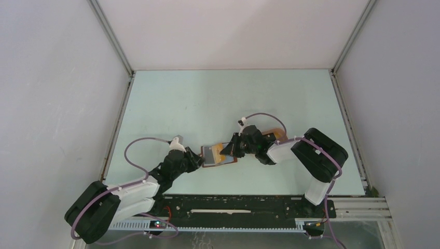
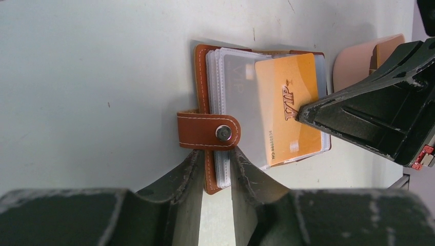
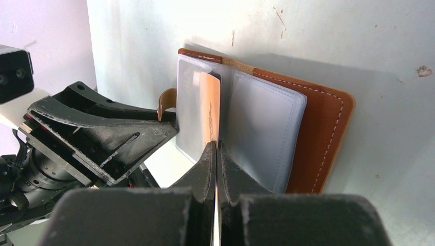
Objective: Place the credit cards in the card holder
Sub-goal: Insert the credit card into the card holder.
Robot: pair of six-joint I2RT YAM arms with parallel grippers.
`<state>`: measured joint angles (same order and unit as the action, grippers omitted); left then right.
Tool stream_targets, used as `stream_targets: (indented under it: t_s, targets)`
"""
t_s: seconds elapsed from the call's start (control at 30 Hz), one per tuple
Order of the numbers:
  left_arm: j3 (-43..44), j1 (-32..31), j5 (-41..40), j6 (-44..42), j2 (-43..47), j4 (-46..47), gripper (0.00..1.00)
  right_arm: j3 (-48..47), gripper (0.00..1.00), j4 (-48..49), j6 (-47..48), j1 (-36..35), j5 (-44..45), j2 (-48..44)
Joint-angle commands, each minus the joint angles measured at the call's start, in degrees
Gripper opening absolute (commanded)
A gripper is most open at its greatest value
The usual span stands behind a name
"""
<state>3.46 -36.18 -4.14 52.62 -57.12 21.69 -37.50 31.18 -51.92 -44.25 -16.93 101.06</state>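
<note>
The card holder (image 1: 214, 155), a brown leather wallet with a snap tab, lies open on the table with its clear pockets fanned out. My left gripper (image 2: 217, 154) is shut on the card holder (image 2: 201, 77), clamping the lower edge of its left cover and pocket stack. My right gripper (image 3: 216, 147) is shut on an orange credit card (image 3: 209, 107), seen edge-on. That credit card (image 2: 287, 102), printed VIP, lies over the clear pockets (image 2: 233, 82). Its far end is among the pocket leaves (image 3: 261, 123); I cannot tell whether it is inside a sleeve.
A pink oval tray (image 2: 359, 59) stands just beyond the wallet, mostly hidden behind the right arm (image 1: 311, 150) in the top view. White walls with metal rails (image 1: 117, 129) border the table on the left, back and right.
</note>
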Motion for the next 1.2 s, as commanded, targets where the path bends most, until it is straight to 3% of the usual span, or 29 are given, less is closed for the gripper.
stream_targets:
  t_s: [0.0,0.27,0.63,0.9,1.17]
  targets:
    - [-1.8,0.0,2.5,0.6,-1.7,-2.9,0.30,0.9,0.00,-0.9,1.6,-0.3,4.3,2.0]
    - [-1.9,0.0,2.7,0.6,-0.6,-3.4,0.30,-1.8,0.00,-1.3,0.7,-2.3,0.5,5.0]
    - [-2.1,0.0,2.0,0.2,2.7,-6.0,0.31,-5.1,0.36,-2.9,7.8,-3.4,-3.0,4.2]
    - [-2.3,0.0,1.5,0.1,5.3,-7.8,0.31,-7.6,0.46,-6.7,13.0,-5.3,-3.2,2.4]
    - [-2.5,0.0,1.4,0.2,7.7,-9.2,0.31,-15.0,0.49,-18.4,22.4,-9.8,1.3,3.7]
